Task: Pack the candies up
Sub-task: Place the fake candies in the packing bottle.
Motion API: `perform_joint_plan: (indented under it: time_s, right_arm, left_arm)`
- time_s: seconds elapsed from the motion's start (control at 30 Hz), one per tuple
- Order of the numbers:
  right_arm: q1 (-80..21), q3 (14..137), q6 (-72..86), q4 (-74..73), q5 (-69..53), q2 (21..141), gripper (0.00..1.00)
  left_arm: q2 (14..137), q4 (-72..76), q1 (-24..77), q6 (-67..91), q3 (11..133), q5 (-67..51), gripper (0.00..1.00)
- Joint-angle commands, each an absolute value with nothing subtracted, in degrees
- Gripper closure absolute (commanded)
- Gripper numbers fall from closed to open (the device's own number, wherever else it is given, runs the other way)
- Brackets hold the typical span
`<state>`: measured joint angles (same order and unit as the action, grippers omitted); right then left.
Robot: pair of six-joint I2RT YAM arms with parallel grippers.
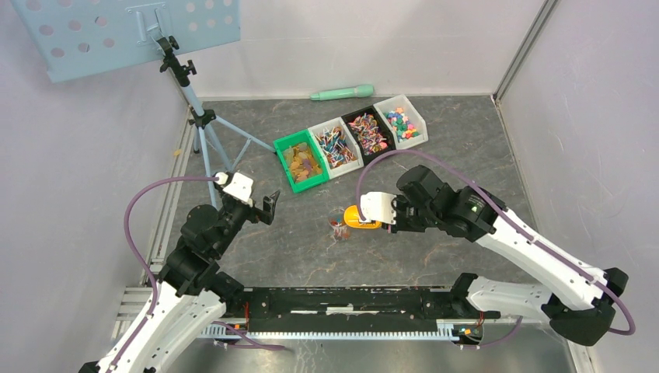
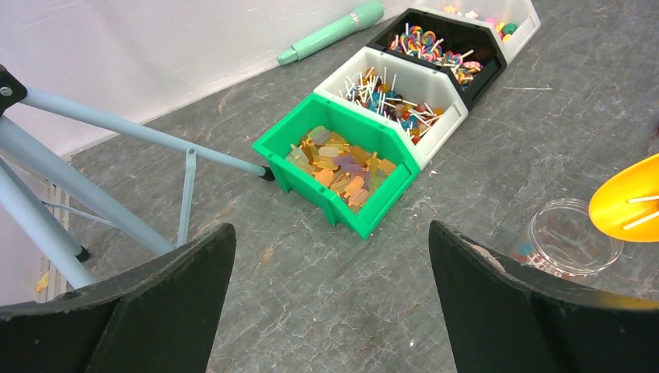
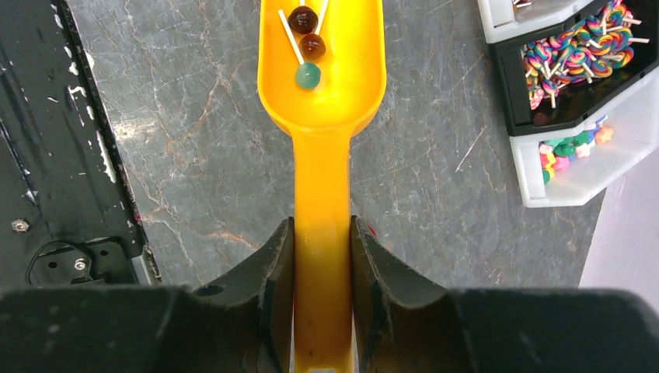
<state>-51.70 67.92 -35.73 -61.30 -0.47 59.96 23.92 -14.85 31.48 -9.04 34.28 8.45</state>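
Note:
My right gripper (image 3: 322, 227) is shut on the handle of a yellow scoop (image 3: 322, 93). Three lollipop candies (image 3: 308, 48) lie in its bowl, two brown and one green. In the top view the scoop (image 1: 357, 217) hangs just right of a small clear jar (image 1: 338, 229) on the table, with the right gripper (image 1: 373, 218) to the right of it. More candies fill four bins: green (image 1: 299, 165), white (image 1: 336, 146), black (image 1: 368, 132) and white (image 1: 401, 121). My left gripper (image 2: 330, 231) is open over bare table, short of the green bin (image 2: 342, 169). The jar (image 2: 571, 238) and scoop (image 2: 628, 207) show at its right.
A blue tripod (image 1: 203, 124) with a perforated plate (image 1: 124, 31) stands at the back left, its legs close to the left gripper (image 1: 269, 205). A mint-green cylinder (image 1: 342, 93) lies by the back wall. Walls enclose the table on three sides.

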Motion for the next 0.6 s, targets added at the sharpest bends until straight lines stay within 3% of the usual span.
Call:
perform_joint_plan:
  time_s: [0.0,0.57]
  right_arm:
    - [-52.39,70.63,-34.58,-62.09,2.61,60.63,1.00]
    - [-54.79,74.22,-33.56,-63.74,5.87,62.59,1.00]
  left_arm:
    - [23.34,-13.20,31.51,-8.72,34.24,8.53,0.00]
    - [23.02,-13.24,31.52,-8.71,34.25,8.53,0.00]
